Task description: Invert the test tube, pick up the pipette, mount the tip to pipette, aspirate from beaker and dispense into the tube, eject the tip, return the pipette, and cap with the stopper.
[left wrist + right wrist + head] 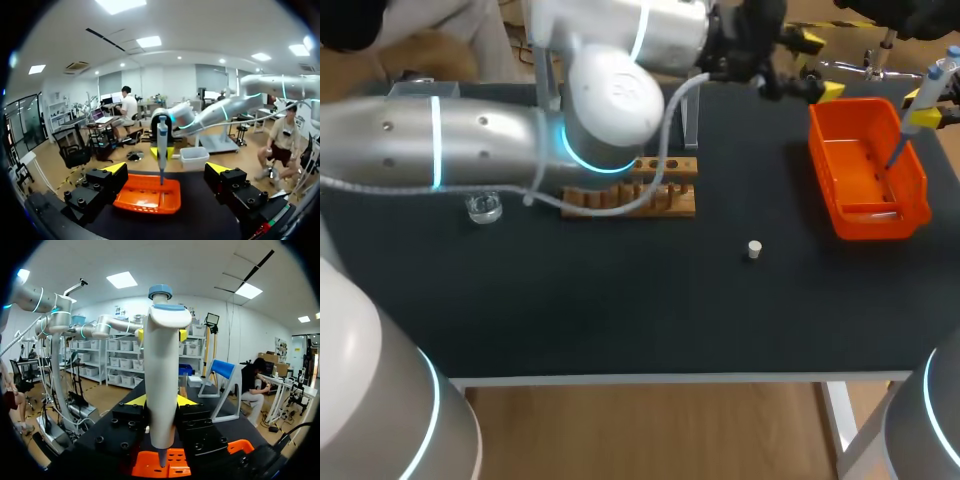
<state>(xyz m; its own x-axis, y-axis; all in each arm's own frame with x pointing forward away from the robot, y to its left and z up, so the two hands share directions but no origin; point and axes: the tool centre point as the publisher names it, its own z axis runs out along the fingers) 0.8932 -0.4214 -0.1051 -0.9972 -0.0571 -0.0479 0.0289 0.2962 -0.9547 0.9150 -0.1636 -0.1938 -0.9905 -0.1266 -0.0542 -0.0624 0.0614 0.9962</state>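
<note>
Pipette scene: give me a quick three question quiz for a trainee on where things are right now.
1. True or false: the right gripper is shut on the pipette.
2. The pipette's lower end hangs over: A) the wooden rack, B) the orange bin, C) the beaker.
3. Fill in: the white stopper lies on the bare ____.
Key: 1 true; 2 B; 3 table.

1. The rack (640,195) is set at the middle of the table (620,310), toward the back.
2. The beaker (483,207) is placed left of the rack.
3. The stopper (754,249) is laid before the rack, to its right.
4. The bin (865,222) is set at the right, and the pipette (923,98) is held over it in the right gripper (924,119).
</note>
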